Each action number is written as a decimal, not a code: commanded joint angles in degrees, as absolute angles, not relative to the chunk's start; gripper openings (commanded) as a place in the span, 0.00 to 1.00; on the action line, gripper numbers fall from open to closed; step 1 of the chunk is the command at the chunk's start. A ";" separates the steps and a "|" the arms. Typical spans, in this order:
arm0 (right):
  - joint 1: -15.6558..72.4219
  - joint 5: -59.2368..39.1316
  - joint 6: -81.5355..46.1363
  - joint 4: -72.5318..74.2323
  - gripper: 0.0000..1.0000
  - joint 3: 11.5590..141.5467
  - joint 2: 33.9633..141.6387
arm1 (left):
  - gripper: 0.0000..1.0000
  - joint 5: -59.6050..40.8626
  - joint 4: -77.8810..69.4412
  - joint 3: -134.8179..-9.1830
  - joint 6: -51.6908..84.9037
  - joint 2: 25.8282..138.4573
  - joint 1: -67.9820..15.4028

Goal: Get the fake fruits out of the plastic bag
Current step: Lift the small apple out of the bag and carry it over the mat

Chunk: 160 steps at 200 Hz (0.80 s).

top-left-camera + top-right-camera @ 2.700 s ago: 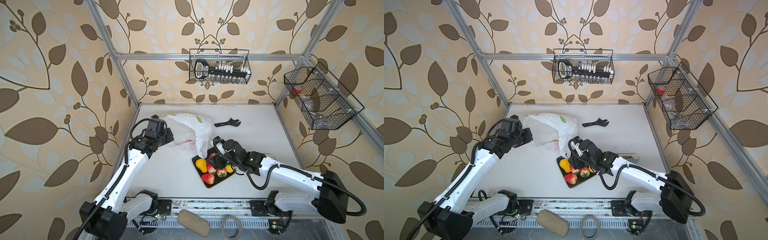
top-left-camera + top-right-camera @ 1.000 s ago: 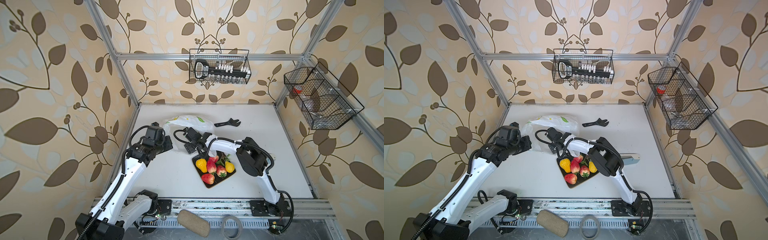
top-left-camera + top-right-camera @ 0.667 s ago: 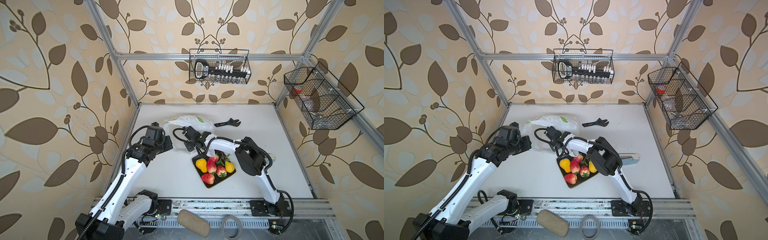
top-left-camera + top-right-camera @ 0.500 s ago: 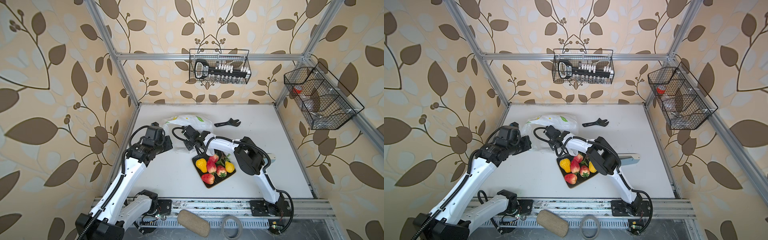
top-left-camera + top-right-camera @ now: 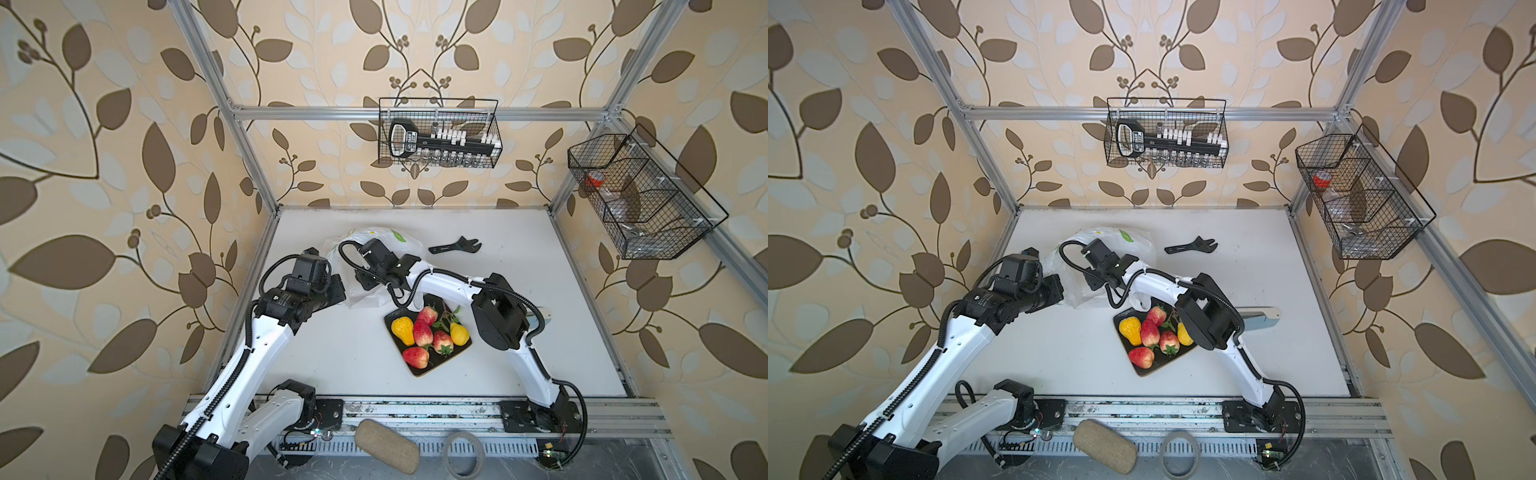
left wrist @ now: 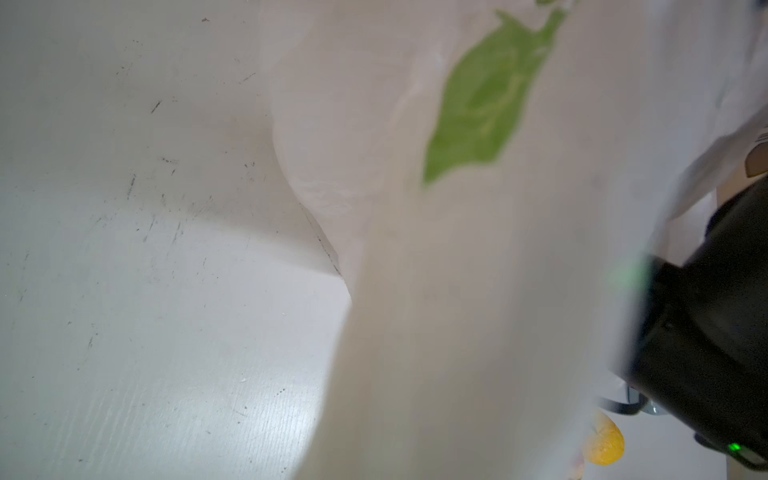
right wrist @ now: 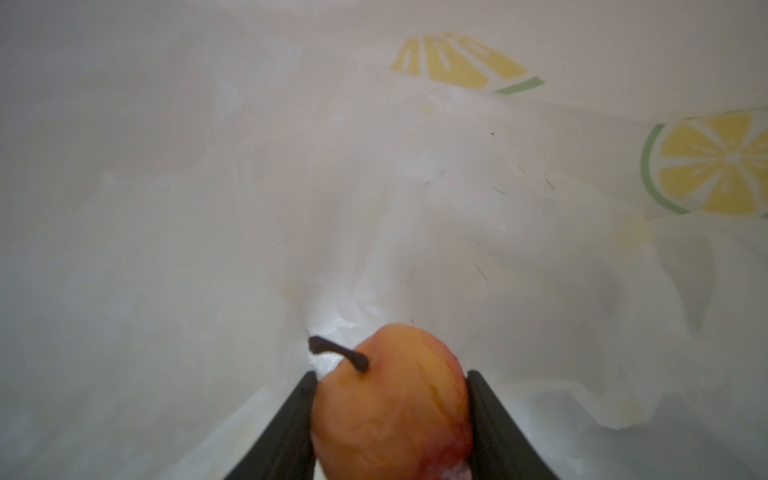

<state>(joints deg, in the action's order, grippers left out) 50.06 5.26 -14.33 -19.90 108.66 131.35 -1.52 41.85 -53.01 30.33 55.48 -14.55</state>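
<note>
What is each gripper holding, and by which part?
Right gripper clamps an orange-yellow stemmed fruit across its sides, inside the plastic bag. Left gripper is shut at the bag's rim, apparently pinching the film; its fingers are hidden.

The white table (image 5: 328,353) carries the plastic bag (image 5: 401,237) toward the back. A black wrench (image 5: 455,246) lies near it, and a black tray (image 5: 420,371) sits nearer the front.
</note>
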 commanded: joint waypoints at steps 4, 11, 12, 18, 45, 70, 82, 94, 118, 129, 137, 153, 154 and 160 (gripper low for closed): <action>49.88 1.20 -15.61 -16.17 0.45 107.40 130.11 | 0.00 -2.07 40.69 -52.72 31.00 54.75 -14.33; 49.88 0.77 -15.73 -14.95 0.45 106.00 128.56 | 0.00 -1.79 40.56 -52.64 31.27 54.76 -14.35; 49.94 0.69 -15.69 -14.82 0.45 105.78 128.35 | 0.00 -1.73 40.54 -52.60 31.32 54.80 -14.34; 50.00 0.11 -15.69 -13.84 0.45 104.61 126.97 | 0.00 -1.50 40.52 -52.57 31.83 54.84 -14.33; 50.36 -2.28 -14.98 -12.01 0.44 99.86 121.05 | 0.00 -0.46 39.91 -52.80 33.36 55.02 -14.32; 51.21 -3.61 -14.38 -10.33 0.44 92.69 114.54 | 0.00 1.21 39.49 -53.59 34.82 54.79 -14.32; 51.80 -4.12 -14.16 -9.98 0.44 89.62 111.45 | 0.00 1.96 39.05 -53.75 35.46 54.58 -14.33; 52.65 -4.39 -13.74 -10.02 0.44 86.90 108.55 | 0.00 2.28 38.51 -54.02 35.83 54.56 -14.29; 54.64 -5.23 -13.27 -10.89 0.44 81.45 101.90 | 0.00 2.84 38.25 -54.66 36.02 55.02 -14.32; 56.07 -5.30 -12.87 -11.63 0.44 78.77 98.76 | 0.00 2.96 38.06 -54.67 36.09 55.19 -14.33; 57.22 -4.41 -12.59 -12.21 0.44 76.61 95.95 | 0.00 2.86 37.97 -54.68 36.11 55.36 -14.33; 58.98 -2.53 -12.30 -13.58 0.44 72.61 91.39 | 0.00 2.76 37.80 -54.59 36.11 55.46 -14.32; 59.07 -2.41 -12.26 -13.69 0.44 72.30 90.87 | 0.00 2.74 37.79 -54.59 36.12 55.50 -14.32; 59.44 -2.15 -12.55 -14.01 0.44 70.39 88.60 | 0.00 2.77 37.71 -54.58 36.02 55.51 -14.30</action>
<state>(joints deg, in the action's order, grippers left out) 57.54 -3.60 -13.47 -11.38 75.83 95.20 1.30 39.11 -52.95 35.11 55.57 -14.55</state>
